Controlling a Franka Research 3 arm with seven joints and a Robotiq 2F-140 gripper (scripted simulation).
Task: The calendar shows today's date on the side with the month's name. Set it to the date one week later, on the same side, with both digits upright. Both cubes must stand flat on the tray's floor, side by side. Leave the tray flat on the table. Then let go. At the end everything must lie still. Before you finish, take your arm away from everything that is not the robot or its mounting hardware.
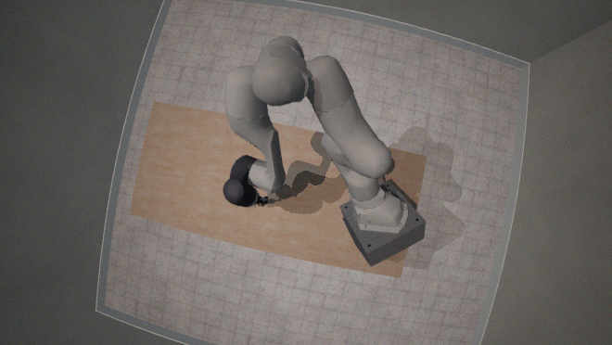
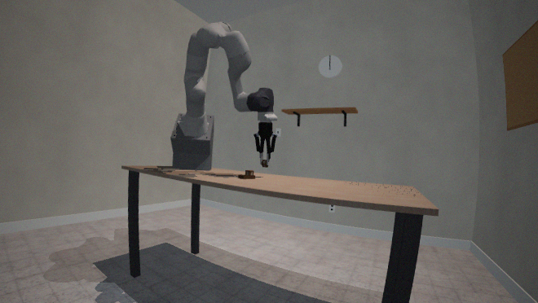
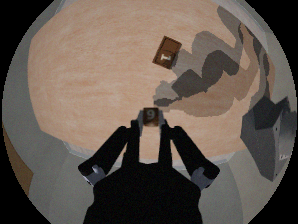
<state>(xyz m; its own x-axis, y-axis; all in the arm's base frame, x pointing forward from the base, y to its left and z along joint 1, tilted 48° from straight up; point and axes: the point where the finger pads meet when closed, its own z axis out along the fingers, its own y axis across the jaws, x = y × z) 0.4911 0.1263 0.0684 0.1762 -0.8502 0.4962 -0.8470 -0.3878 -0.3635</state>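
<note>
My gripper (image 3: 151, 115) (image 2: 265, 159) is shut on a small brown calendar cube (image 3: 152, 115) (image 2: 264, 164) and holds it in the air above the wooden table (image 2: 326, 189) (image 1: 185, 153). The dark brown tray (image 3: 166, 48) (image 2: 247, 176) lies flat on the table, below and a little to one side of the gripper. A white mark shows on it in the wrist view; it reads as a 1, but I cannot read the month's name. In the overhead view the arm's wrist (image 1: 241, 185) hides the gripper, the held cube and the tray.
The robot's grey base block (image 2: 191, 151) (image 1: 385, 227) stands on one end of the table, and the arm's shadow falls beside the tray. A wall shelf (image 2: 319, 110) and a clock (image 2: 330, 66) hang behind.
</note>
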